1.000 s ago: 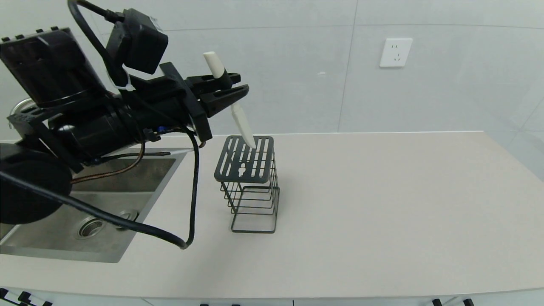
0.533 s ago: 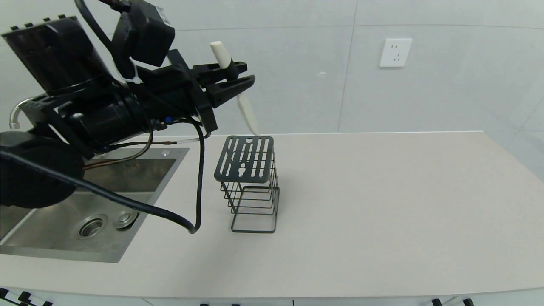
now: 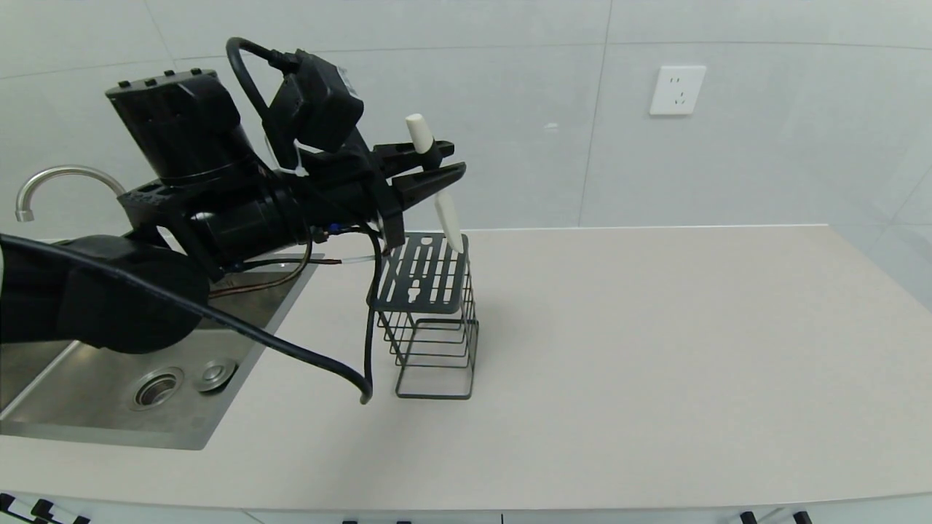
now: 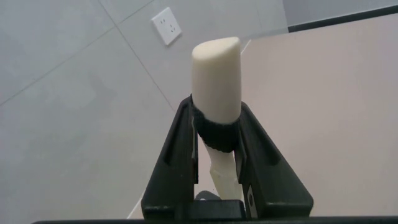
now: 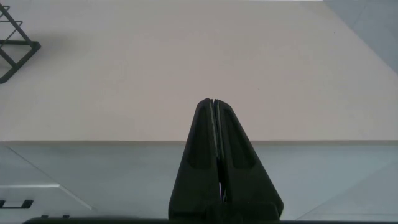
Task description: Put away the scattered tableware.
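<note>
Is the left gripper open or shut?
Shut: the left gripper clamps the white utensil between its fingers.

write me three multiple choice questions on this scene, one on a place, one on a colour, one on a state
1. Where does the wire rack stand?
A on the counter beside the sink
B inside the sink
C on a shelf

2. What colour is the utensil in the left gripper?
A black
B white
C red

3. How is the right gripper?
A wide open
B shut on a spoon
C shut, holding nothing

Answers: 1 A, its base rests on the counter next to the sink; 2 B, handle and blade are both white; 3 C, its jaws meet with nothing between them.
</note>
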